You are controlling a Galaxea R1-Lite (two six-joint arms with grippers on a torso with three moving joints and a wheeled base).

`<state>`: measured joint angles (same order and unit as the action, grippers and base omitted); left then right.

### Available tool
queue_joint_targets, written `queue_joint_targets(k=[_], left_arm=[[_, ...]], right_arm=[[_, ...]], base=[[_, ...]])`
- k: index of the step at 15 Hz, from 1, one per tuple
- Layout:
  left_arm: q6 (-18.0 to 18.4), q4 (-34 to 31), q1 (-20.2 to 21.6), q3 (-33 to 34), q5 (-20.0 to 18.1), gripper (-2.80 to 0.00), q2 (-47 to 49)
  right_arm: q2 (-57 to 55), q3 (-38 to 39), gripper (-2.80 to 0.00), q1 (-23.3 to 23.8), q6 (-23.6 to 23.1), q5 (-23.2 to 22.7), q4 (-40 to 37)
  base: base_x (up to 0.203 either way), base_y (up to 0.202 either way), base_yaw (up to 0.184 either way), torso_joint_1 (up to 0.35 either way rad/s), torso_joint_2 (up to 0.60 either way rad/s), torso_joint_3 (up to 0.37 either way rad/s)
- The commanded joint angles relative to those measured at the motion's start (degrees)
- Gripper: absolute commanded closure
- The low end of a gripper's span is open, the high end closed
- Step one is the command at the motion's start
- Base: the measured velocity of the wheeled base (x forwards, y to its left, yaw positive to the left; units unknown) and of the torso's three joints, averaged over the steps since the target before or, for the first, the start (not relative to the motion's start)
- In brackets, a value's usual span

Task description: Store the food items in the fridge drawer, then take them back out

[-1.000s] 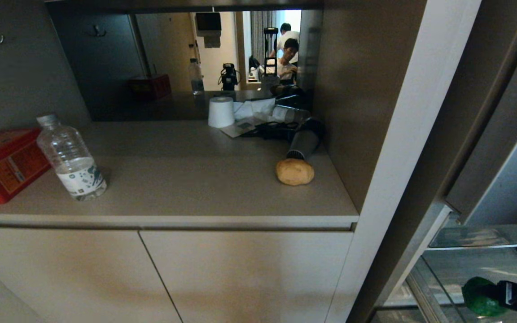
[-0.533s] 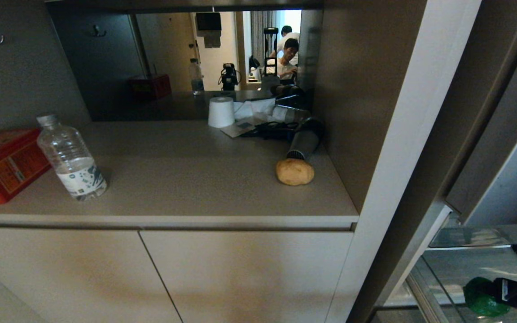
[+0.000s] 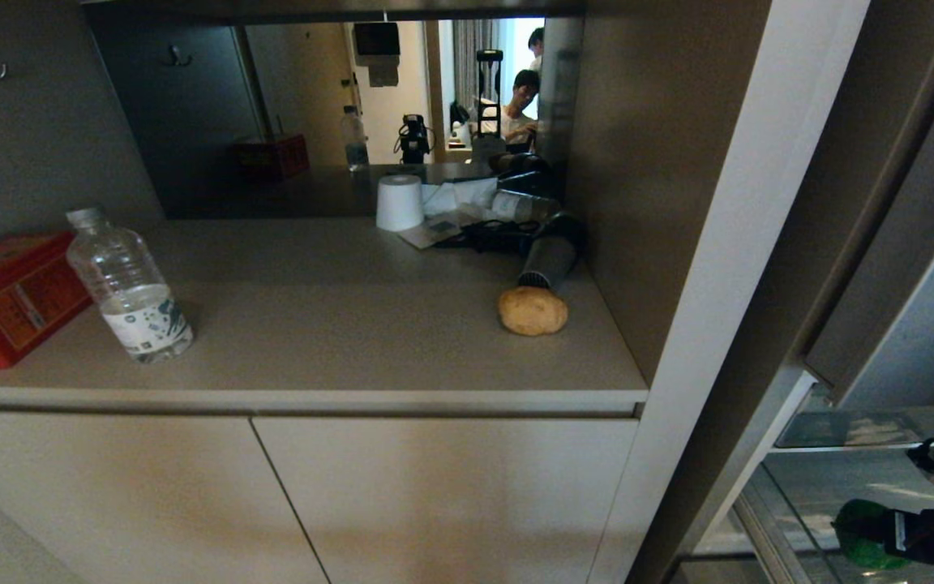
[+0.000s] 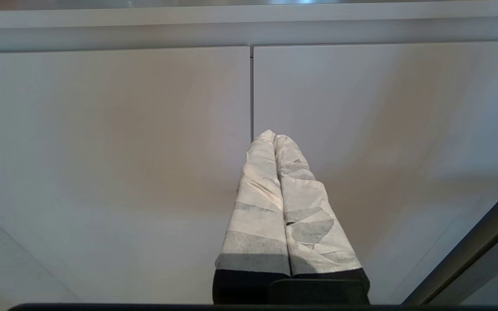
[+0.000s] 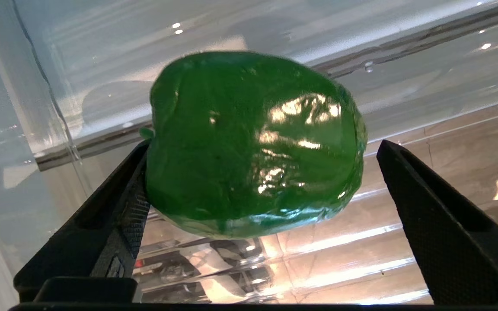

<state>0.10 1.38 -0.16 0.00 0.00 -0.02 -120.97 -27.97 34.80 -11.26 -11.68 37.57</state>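
two food items sit well apart: the potato (image 3: 533, 311) lies on the table (image 3: 337, 324) near its right end, just in front of a grey hair dryer (image 3: 550, 258), while the green bell pepper (image 5: 253, 144) is down inside the clear fridge drawer (image 5: 426, 129) at the lower right of the head view. the right claw (image 5: 260, 224) is spread wide around the pepper; one finger (image 5: 115, 207) touches its side and the other stands clear, so it is not gripped. the left claw (image 4: 281, 207), fingers pressed together and empty, hangs in front of the cabinet doors (image 4: 110, 151). a water bottle (image 3: 128, 285) and red tin box (image 3: 5, 294) stand at the table's left.
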Motion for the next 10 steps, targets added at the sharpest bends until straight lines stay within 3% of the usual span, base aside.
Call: queue_joint_targets(k=[1, 6, 7, 10], left_arm=[[-0.01, 0.01, -0.1, 0.62, 0.0, 0.0, 0.02], [-0.01, 0.03, -0.02, 0.62, 0.0, 0.0, 0.02], [-0.01, 0.03, -0.02, 0.54, 0.0, 0.0, 0.02], [-0.01, 0.03, -0.02, 0.53, 0.0, 0.0, 0.02]], right_arm=[[-0.32, 0.31, -2.8, 0.0, -0.07, -0.1, 0.22], [-0.5, 0.19, -2.8, -0.09, -0.16, -0.1, -0.57], [-0.57, 0.03, 0.0, -0.09, -0.16, -0.19, -0.81], [-0.85, -0.07, 0.0, -0.09, -0.16, -1.03, -1.06]], base=[[0.0, 0.0, 0.0, 0.0, 0.0, 0.0], [0.0, 0.0, 0.0, 0.0, 0.0, 0.0], [0.0, 0.0, 0.0, 0.0, 0.0, 0.0], [0.0, 0.0, 0.0, 0.0, 0.0, 0.0]])
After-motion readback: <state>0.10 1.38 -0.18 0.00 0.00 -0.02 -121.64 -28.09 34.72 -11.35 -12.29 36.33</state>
